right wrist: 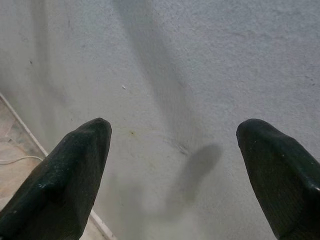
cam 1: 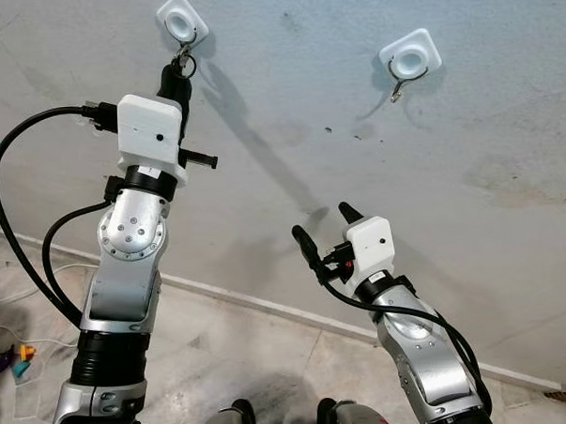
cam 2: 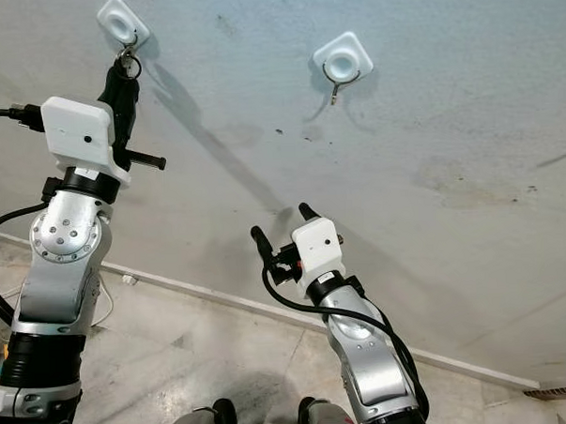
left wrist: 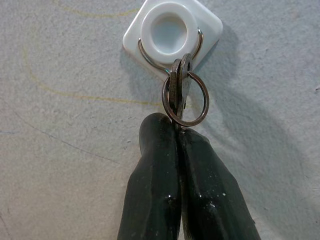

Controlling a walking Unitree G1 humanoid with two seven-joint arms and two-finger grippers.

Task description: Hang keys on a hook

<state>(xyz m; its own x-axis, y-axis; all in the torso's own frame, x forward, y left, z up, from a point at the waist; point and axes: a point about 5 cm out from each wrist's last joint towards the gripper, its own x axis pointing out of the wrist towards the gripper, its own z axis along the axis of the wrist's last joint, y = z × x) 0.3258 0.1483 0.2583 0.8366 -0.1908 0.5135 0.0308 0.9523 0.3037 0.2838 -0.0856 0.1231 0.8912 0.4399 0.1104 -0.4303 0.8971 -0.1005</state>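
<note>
My left gripper (cam 1: 179, 72) is raised against the grey wall, shut on a set of dark keys (left wrist: 179, 92) on a metal ring (left wrist: 200, 100). The keys and ring sit right at the wire hook (left wrist: 150, 56) of a white square wall mount (cam 1: 181, 17); whether the ring is over the wire I cannot tell. My right gripper (cam 1: 322, 222) is held lower, in front of the wall, open with nothing between its fingers (right wrist: 75, 175).
A second white wall mount (cam 1: 410, 54) with a bare wire hook (cam 1: 400, 89) is fixed to the right of the first. A skirting line (cam 1: 268, 306) runs where wall meets tiled floor. Black cables (cam 1: 12, 243) loop off my left arm.
</note>
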